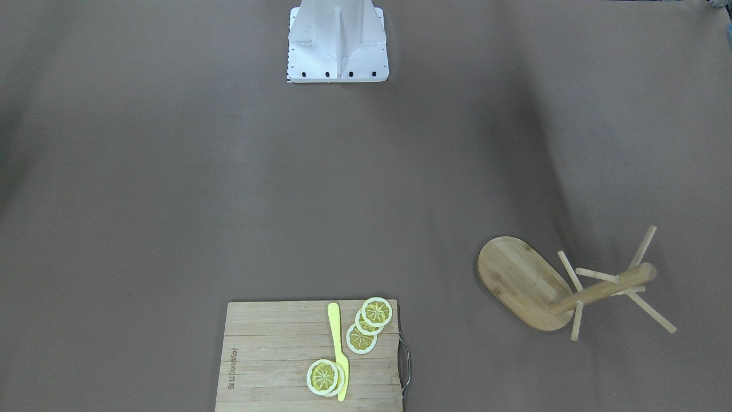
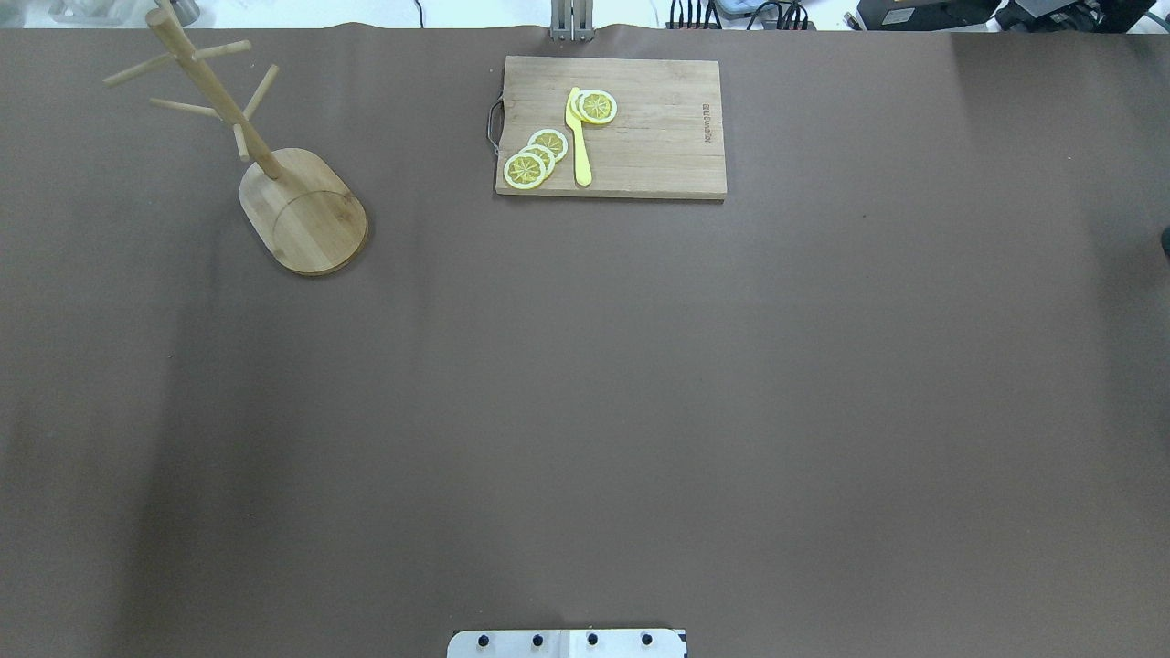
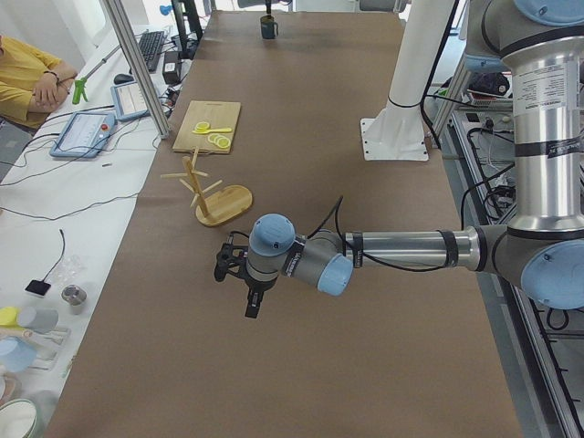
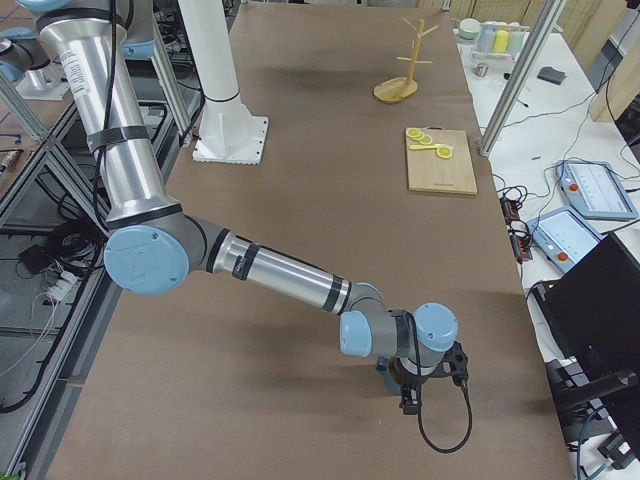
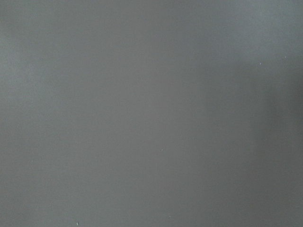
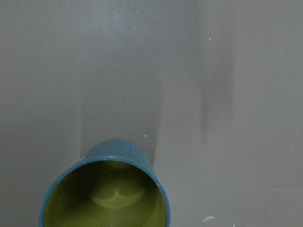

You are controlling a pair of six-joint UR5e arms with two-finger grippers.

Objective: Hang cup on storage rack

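Observation:
The cup (image 6: 106, 189), dark teal with a yellowish inside, stands upright on the brown table at the robot's right end. It fills the lower left of the right wrist view and is small in the exterior left view (image 3: 268, 27). My right gripper (image 4: 415, 388) hangs just above and beside it; it is open, but I cannot tell if it is starting to close. The storage rack (image 2: 302, 215), a bamboo mug tree, stands at the far left with bare pegs. My left gripper (image 3: 245, 285) hovers over bare table near the rack; it is open.
A slatted wooden cutting board (image 2: 640, 128) with a metal handle lies at the far middle, carrying lemon slices (image 2: 535, 157) and a yellow knife (image 2: 579, 142). The robot's white base (image 1: 337, 43) is at the near middle. Operators' desks line the far edge.

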